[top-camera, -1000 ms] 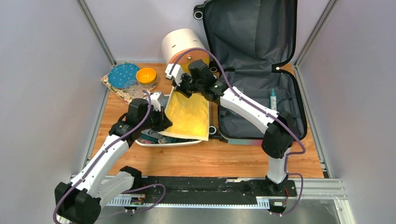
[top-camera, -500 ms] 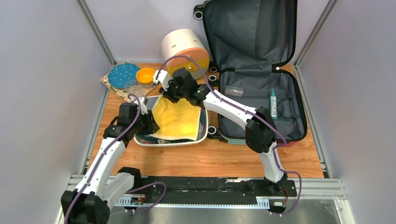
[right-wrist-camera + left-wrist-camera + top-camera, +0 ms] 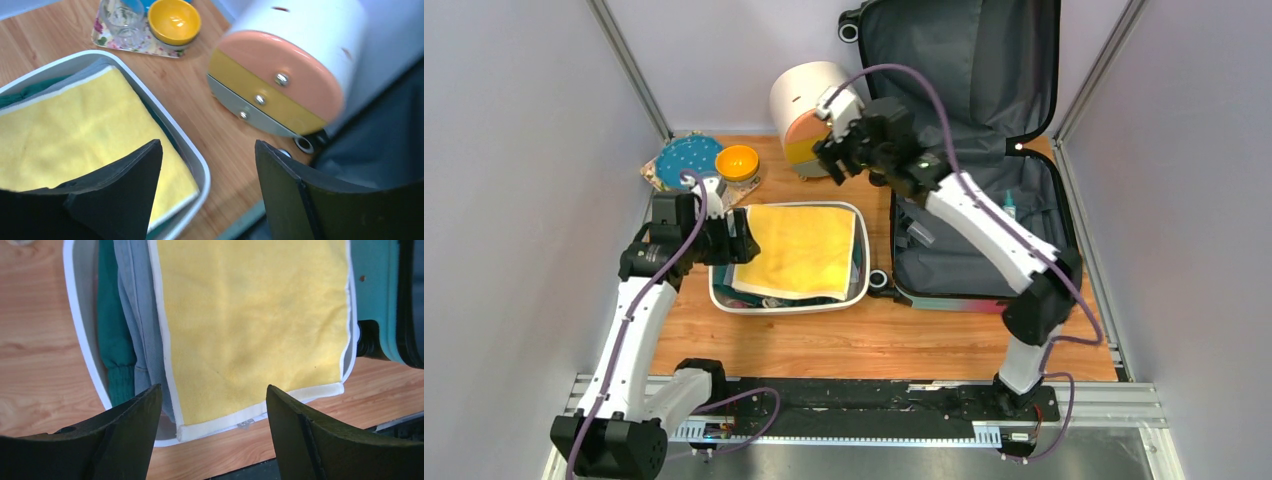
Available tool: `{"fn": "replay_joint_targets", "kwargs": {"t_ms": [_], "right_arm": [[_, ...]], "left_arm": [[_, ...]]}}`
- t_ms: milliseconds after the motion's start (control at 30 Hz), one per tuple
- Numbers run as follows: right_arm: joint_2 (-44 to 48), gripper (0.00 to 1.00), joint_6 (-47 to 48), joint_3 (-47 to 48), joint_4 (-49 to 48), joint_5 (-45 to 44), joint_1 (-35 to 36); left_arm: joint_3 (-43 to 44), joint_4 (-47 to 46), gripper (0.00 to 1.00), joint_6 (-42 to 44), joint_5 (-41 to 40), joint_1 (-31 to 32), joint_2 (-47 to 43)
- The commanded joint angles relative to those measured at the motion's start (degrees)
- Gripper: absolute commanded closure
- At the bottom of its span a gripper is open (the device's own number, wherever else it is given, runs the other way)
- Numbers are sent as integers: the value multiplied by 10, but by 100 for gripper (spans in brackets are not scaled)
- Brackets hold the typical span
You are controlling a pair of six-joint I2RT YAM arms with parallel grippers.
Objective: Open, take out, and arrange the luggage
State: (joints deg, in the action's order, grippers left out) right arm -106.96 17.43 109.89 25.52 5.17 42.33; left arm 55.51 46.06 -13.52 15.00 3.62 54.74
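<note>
Yellow towel tops the basin — cabinet behind.

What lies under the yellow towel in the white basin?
A green garment with a ribbed cuff and a grey-blue cloth stick out from under the yellow towel along one side of the basin. Anything else beneath is covered.

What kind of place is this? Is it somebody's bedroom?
Probably not a bedroom. It looks like a robot test booth: plain grey walls with metal posts, a left arm and right arm bolted at the wooden table edge, and the luggage and white basin set out like practice props.
</note>
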Motion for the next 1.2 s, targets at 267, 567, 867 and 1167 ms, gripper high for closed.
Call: {"fn": "replay_joint_targets", "kwargs": {"t_ms": [267, 567, 867, 1167], "right_arm": [[279, 25, -29, -161, 189, 135, -205], [375, 25, -6, -256, 261, 148, -259], [384, 24, 12, -255, 321, 129, -321], [374, 24, 33, -266, 364, 116, -348]], "left_arm": [[282, 207, 15, 394, 202, 9, 175], [294, 122, 14, 461, 99, 154, 342], [117, 34, 13, 562, 2, 169, 403], [-102, 16, 13, 656, 21, -17, 309]]}}
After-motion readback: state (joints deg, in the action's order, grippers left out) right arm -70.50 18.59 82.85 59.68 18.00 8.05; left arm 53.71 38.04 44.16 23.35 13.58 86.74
